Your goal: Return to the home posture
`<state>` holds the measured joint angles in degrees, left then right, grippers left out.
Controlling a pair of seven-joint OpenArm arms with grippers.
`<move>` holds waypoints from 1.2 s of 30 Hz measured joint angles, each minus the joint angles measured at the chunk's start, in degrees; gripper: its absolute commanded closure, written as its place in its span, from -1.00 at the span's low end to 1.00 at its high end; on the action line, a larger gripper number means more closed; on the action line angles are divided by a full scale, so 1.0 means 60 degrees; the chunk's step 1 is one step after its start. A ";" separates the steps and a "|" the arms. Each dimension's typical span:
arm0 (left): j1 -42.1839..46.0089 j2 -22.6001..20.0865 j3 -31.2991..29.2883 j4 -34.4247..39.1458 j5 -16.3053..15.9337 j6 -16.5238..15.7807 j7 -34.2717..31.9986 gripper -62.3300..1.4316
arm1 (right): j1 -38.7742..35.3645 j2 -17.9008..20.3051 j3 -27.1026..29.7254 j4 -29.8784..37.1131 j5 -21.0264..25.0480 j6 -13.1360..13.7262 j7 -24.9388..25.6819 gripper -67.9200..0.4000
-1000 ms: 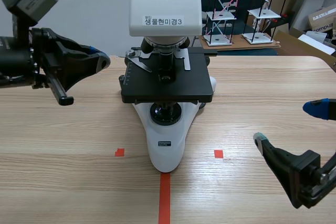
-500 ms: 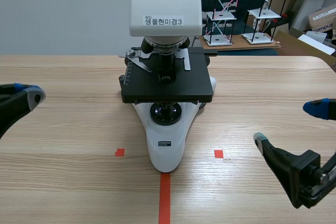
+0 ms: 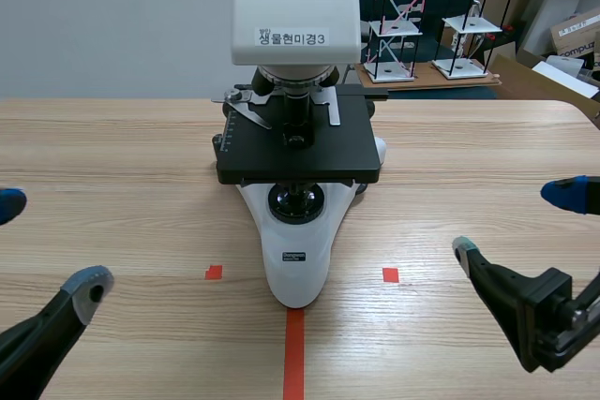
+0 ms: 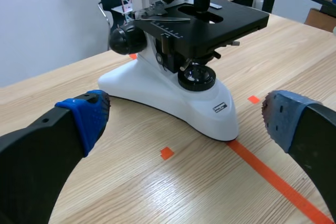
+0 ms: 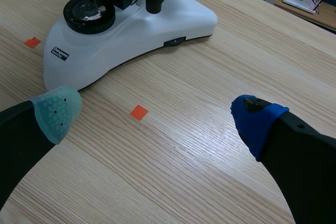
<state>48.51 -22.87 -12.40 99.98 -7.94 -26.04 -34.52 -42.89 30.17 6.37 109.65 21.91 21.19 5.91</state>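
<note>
A white microscope (image 3: 298, 241) with a black stage (image 3: 319, 152) stands at the middle of the wooden table (image 3: 141, 156). My left gripper (image 3: 47, 243) is raised above the table at the front left, open and empty, well apart from the microscope. In the left wrist view the microscope (image 4: 157, 85) is ahead of the open left gripper (image 4: 184, 121), whose fingers (image 4: 84, 121) are spread wide. My right gripper (image 3: 517, 222) hovers above the table at the front right, also open with nothing in it. Seen from the right wrist, the microscope base (image 5: 131, 30) lies ahead of the right gripper (image 5: 156, 116).
Small orange-red squares (image 3: 214, 272) and a tape line (image 3: 293, 353) mark the table in front of the microscope. Behind the table's far edge stand white-and-black rack models (image 3: 473, 21) on a board and cardboard boxes (image 3: 574, 35).
The left arm has moved level from the left to the front left, and its gripper has opened. The right arm has not moved.
</note>
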 measured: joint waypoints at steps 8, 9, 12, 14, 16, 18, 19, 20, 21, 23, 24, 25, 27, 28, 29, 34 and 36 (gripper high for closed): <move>0.0062 -0.0131 0.0000 0.0000 0.0000 0.0164 0.0109 -0.97 | 0.0000 0.0000 0.0000 0.0000 0.0000 0.0000 0.0000 -0.87; 0.0062 -0.0135 0.0000 0.0000 0.0000 0.0168 0.0109 -0.97 | 0.0000 0.0000 0.0000 0.0000 0.0000 0.0000 0.0000 -0.87; 0.0058 -0.0135 0.0000 0.0000 0.0000 0.0168 0.0109 -0.97 | 0.0000 0.0000 0.0000 0.0000 0.0000 0.0000 0.0000 -0.87; 0.0058 -0.0135 0.0000 0.0000 0.0000 0.0168 0.0109 -0.97 | 0.0000 0.0000 0.0000 0.0000 0.0000 0.0000 0.0000 -0.87; 0.0058 -0.0135 0.0000 0.0000 0.0000 0.0168 0.0109 -0.97 | 0.0000 0.0000 0.0000 0.0000 0.0000 0.0000 0.0000 -0.87; 0.0058 -0.0135 0.0000 0.0000 0.0000 0.0168 0.0109 -0.97 | 0.0000 0.0000 0.0000 0.0000 0.0000 0.0000 0.0000 -0.87; 0.0058 -0.0135 0.0000 0.0000 0.0000 0.0168 0.0109 -0.97 | 0.0000 0.0000 0.0000 0.0000 0.0000 0.0000 0.0000 -0.87; 0.0058 -0.0135 0.0000 0.0000 0.0000 0.0168 0.0109 -0.97 | 0.0000 0.0000 0.0000 0.0000 0.0000 0.0000 0.0000 -0.87; 0.0058 -0.0135 0.0000 0.0000 0.0000 0.0168 0.0109 -0.97 | 0.0000 0.0000 0.0000 0.0000 0.0000 0.0000 0.0000 -0.87; 0.0058 -0.0135 0.0000 0.0000 0.0000 0.0168 0.0109 -0.97 | 0.0000 0.0000 0.0000 0.0000 0.0000 0.0000 0.0000 -0.87; 0.0058 -0.0135 0.0000 0.0000 0.0000 0.0168 0.0109 -0.97 | 0.0000 0.0000 0.0000 0.0000 0.0000 0.0000 0.0000 -0.87; 0.0058 -0.0135 0.0000 0.0000 0.0000 0.0168 0.0109 -0.97 | 0.0000 0.0000 0.0000 0.0000 0.0000 0.0000 0.0000 -0.87; 0.0058 -0.0135 0.0000 0.0000 0.0000 0.0168 0.0109 -0.97 | 0.0000 0.0000 0.0000 0.0000 0.0000 0.0000 0.0000 -0.87; 0.0058 -0.0135 0.0000 0.0000 0.0000 0.0168 0.0109 -0.97 | 0.0000 0.0000 0.0000 0.0000 0.0000 0.0000 0.0000 -0.87; 0.0058 -0.0135 0.0000 0.0000 0.0000 0.0168 0.0109 -0.97 | 0.0000 0.0000 0.0000 0.0000 0.0000 0.0000 0.0000 -0.87; 0.0055 -0.0135 0.0000 0.0000 0.0000 0.0168 0.0146 -0.97 | 0.0000 0.0000 0.0000 0.0000 0.0000 0.0000 0.0000 -0.87; 0.0055 -0.0135 0.0000 0.0000 0.0000 0.0168 0.0146 -0.97 | 0.0000 0.0000 0.0000 0.0000 0.0000 0.0000 0.0000 -0.87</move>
<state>48.84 -23.68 -12.40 99.98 -7.94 -25.04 -33.65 -42.89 30.17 6.37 109.65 21.91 21.19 5.91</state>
